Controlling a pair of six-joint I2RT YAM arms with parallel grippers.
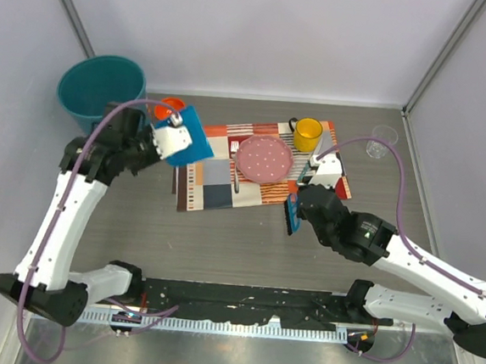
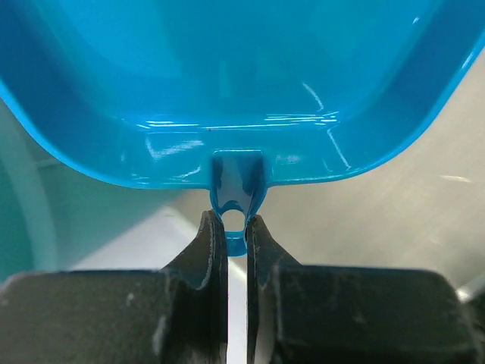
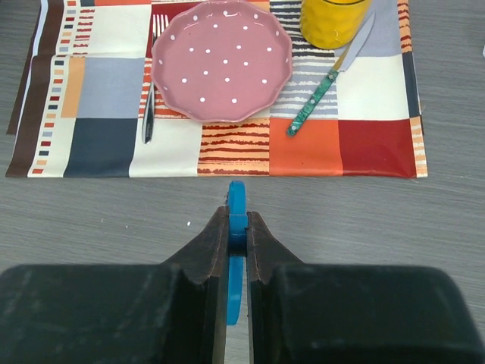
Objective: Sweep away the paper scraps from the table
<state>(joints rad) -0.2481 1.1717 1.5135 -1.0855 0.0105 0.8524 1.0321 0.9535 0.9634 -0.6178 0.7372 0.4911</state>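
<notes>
Your left gripper (image 2: 236, 229) is closed on the short handle tab of the blue dustpan (image 2: 242, 76), with both fingers (image 2: 208, 250) pressed against the tab. From above, the dustpan (image 1: 194, 137) sits at the far left of the table (image 1: 246, 242). It is just beside the teal bin (image 1: 102, 89) and over the left end of the placemat (image 1: 217, 184). An orange object (image 1: 172, 103) shows between the bin and the dustpan; you cannot tell what it is because it is partly hidden. The left wrist camera sees only part of the pan's inside, which is glossy blue.

Your right gripper (image 3: 237, 227) is clamped on a thin blue brush (image 3: 237, 199), which this camera sees edge-on, standing upright between the fingers. In the overhead view the brush (image 1: 292, 214) hangs over bare table just off the near edge of the placemat, toward its right end.

The table is the grey wood-grain top that everything rests on, and it stretches from the arm bases to the back wall. On the placemat (image 3: 98, 98) the pink dotted plate (image 3: 222, 61) lies in the middle. The fork (image 3: 149, 106) is just to its left, and a knife with a green handle (image 3: 322, 87) lies slanting to its right. The yellow mug (image 3: 333, 19) stands at the far right corner of the mat. A clear glass (image 1: 381, 143) stands on the table, well to the right of the mat.
</notes>
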